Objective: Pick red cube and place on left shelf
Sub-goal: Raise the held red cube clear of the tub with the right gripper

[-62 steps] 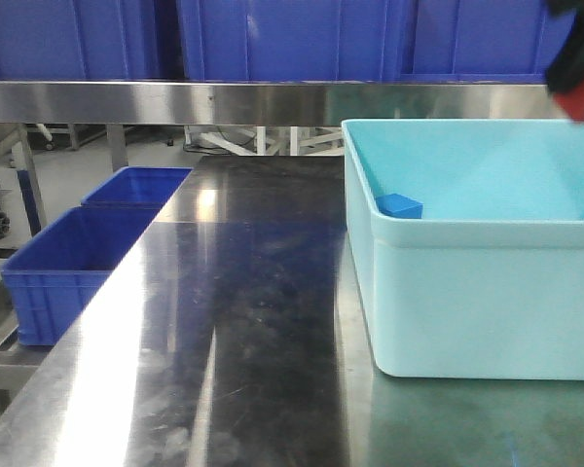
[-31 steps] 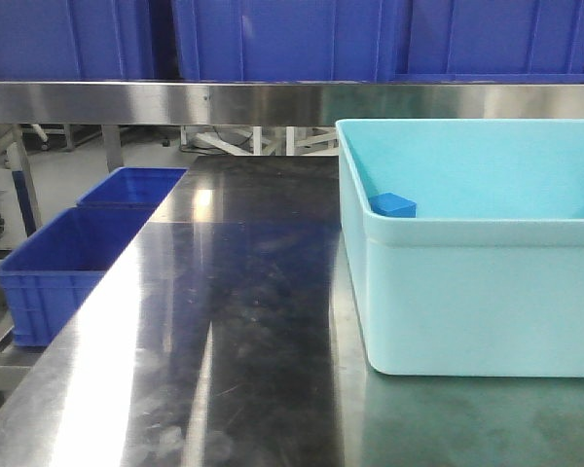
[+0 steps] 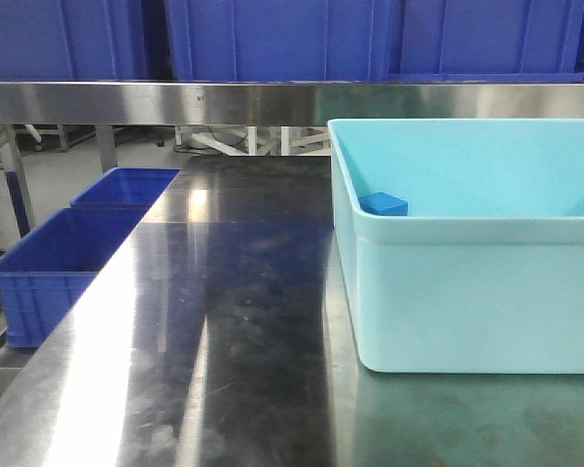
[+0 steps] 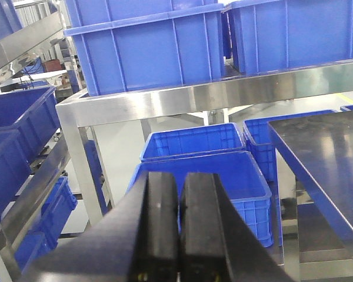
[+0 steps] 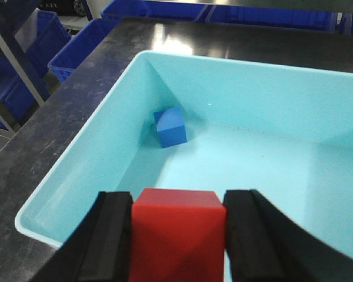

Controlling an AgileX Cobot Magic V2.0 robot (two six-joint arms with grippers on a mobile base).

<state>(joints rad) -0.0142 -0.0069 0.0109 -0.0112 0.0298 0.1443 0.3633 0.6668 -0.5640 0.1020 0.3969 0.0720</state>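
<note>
My right gripper (image 5: 177, 201) is shut on the red cube (image 5: 177, 235) and holds it above the near part of a light cyan bin (image 5: 76, 170). A blue cube (image 5: 169, 127) lies on the bin floor by its left wall. It also shows in the front view (image 3: 383, 203). The steel shelf rail (image 3: 175, 102) runs across the top of the front view with large blue crates (image 3: 273, 39) on it. The shelf also shows in the left wrist view (image 4: 182, 100). My left gripper (image 4: 179, 194) is shut and empty, off the table's left side. Neither gripper shows in the front view.
The cyan bin (image 3: 467, 292) stands on the right of the steel tabletop (image 3: 224, 321). Blue crates (image 3: 68, 253) sit on the floor left of the table, and show below the left gripper (image 4: 247, 176). More racks with crates stand at far left (image 4: 17, 129).
The right gripper with the red cube, seen at the top right edge of the front view one second ago, has left that view. The whole scene has drifted slightly left in frame.
</note>
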